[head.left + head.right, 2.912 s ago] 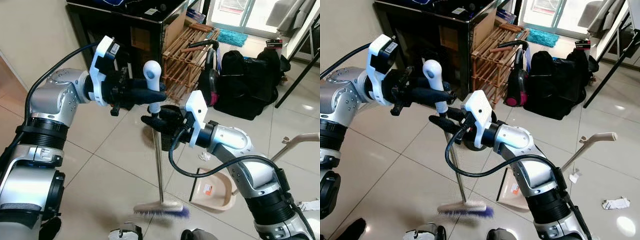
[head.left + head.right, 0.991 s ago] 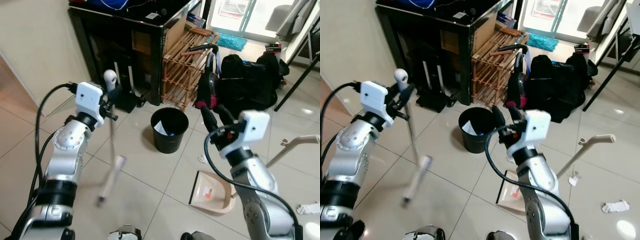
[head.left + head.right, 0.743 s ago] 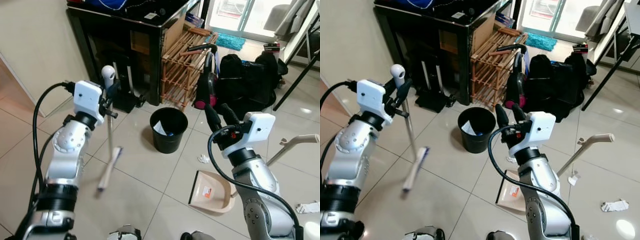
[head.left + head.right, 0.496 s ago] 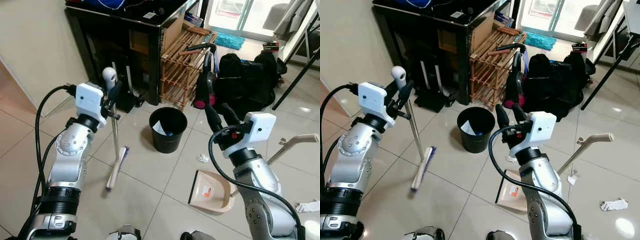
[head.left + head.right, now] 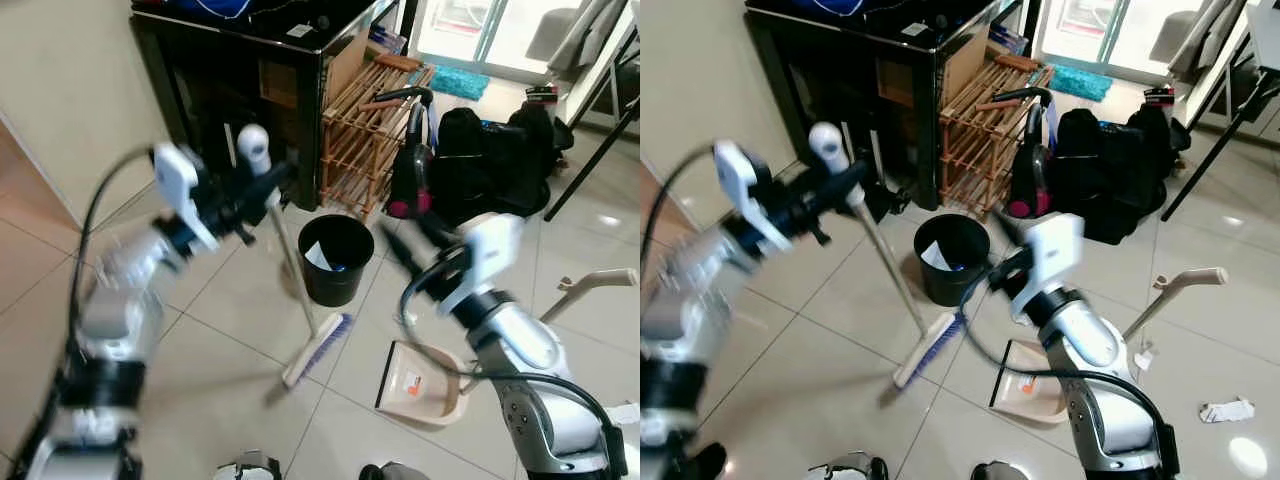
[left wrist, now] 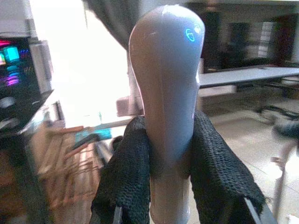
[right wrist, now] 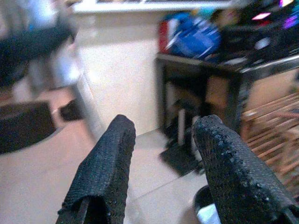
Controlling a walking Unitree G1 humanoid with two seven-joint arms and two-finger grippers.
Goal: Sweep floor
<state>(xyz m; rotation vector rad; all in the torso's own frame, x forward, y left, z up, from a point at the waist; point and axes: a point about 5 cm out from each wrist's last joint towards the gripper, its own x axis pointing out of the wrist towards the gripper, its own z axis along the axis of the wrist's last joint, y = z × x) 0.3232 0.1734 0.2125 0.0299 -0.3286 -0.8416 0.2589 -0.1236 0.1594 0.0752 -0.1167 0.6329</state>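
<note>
Glossy beige tiles make up the floor (image 5: pixel 230 340), with a black cabinet (image 5: pixel 250 60) against the wall and a wooden rack (image 5: pixel 365 120) beside it. Further along sit a vacuum (image 5: pixel 405 165) and a black bag (image 5: pixel 490 170). A black bin (image 5: pixel 335 258) stands on the tiles in front of the rack. The left gripper (image 6: pixel 170 158) is clamped on the broom (image 5: pixel 295 290) just under its rounded white grip (the wrist view shows both black fingers (image 6: pixel 128 177) pressed against the handle). The broom leans, its head with blue bristles resting on the floor just in front of the bin and beside the dustpan (image 5: pixel 420 380), which lies flat on the tiles. The dustpan's long handle rises at a slant toward the right. The right gripper (image 7: pixel 161 158) hangs in the air near the bin with its fingers (image 7: pixel 100 170) spread apart and nothing between them. Both arms are blurred in the eye views. A scrap of white paper (image 5: pixel 1228 408) lies on the floor well apart from the dustpan, toward the right edge.
</note>
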